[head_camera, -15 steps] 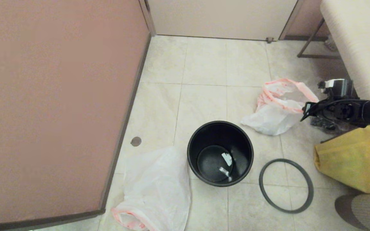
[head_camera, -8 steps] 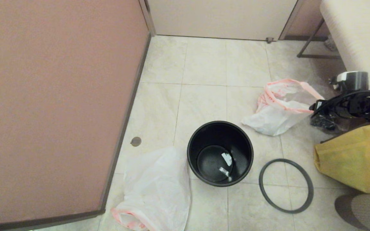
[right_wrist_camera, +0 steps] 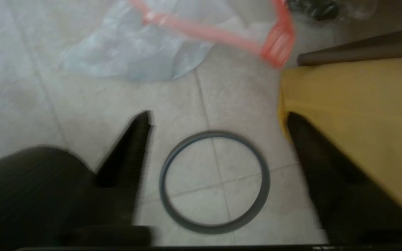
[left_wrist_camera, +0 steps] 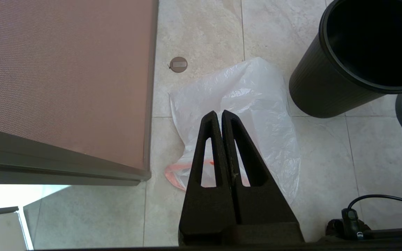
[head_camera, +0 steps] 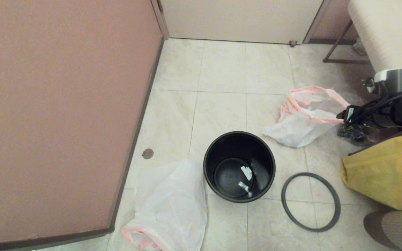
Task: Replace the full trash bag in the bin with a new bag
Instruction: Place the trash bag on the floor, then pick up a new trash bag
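Since the earlier head frames the right arm has drawn back toward the right edge of the frame, and the pink rim of the bag beside it has stretched a little rightward. The right gripper (right_wrist_camera: 218, 118) hangs above the floor (head_camera: 222, 69) with its fingers (right_wrist_camera: 134, 146) spread wide; in the right wrist view the grey hoop (head_camera: 311, 201) lies between them, well below, flat on the tiles. Bag at centre right of the head frame, pink-red rim open, is the one I take for the full trash bag (head_camera: 302, 118); it lies crumpled, and its contents cannot be made out. The bin (head_camera: 239, 166) stands upright at lower centre, unlined, with small scraps on its bottom. The hoop sits just right of it, apart from the rim. The yellow bag (head_camera: 386, 174) is at the right edge.

The left gripper (left_wrist_camera: 221, 113) hovers with its fingers (left_wrist_camera: 209, 146) pressed together, holding nothing. Directly beneath them the new bag (left_wrist_camera: 243, 115) lies limp on the floor, lower left of the bin in the head frame, beside the brown partition (head_camera: 61, 104).
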